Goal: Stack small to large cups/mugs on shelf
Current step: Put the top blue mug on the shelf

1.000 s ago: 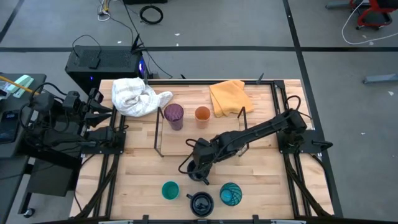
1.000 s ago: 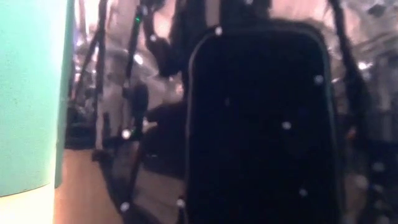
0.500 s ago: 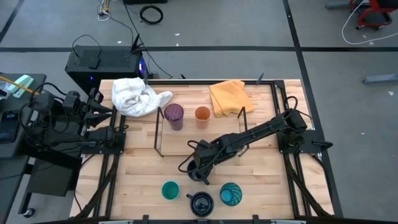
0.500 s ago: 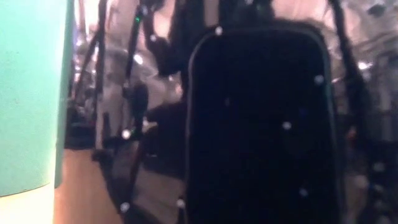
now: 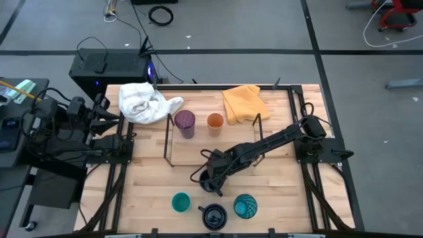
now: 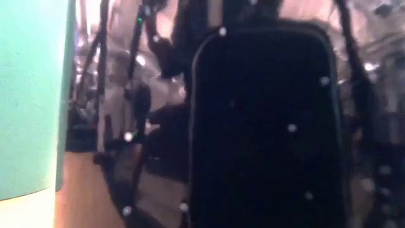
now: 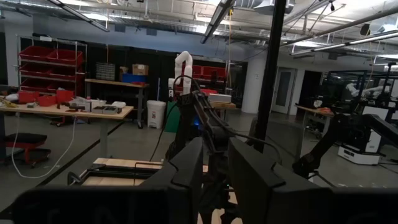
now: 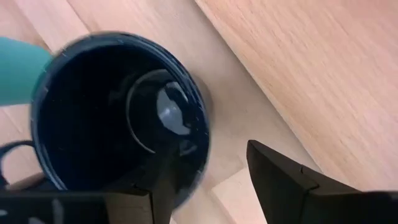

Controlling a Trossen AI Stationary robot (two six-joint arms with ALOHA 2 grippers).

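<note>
Mug [image 5: 210, 185] under right gripper [image 5: 213, 177], shelf [image 5: 213, 139] just behind

Translucent purple tumbler [image 5: 184, 123], small orange cup [image 5: 215, 121] upright on black wire shelf [image 5: 168, 142]. Navy mugs [image 5: 213, 215] [image 8: 118, 118], teal cups [image 5: 180, 202] [image 5: 245, 206] on bench front.

Grey floor [image 5: 344, 39] with dark seams, red storage bins [image 7: 46, 56], workbench [image 7: 68, 111], ceiling strip lights [image 7: 348, 40]

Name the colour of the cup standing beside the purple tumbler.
Orange; the high view shows it best.
</note>
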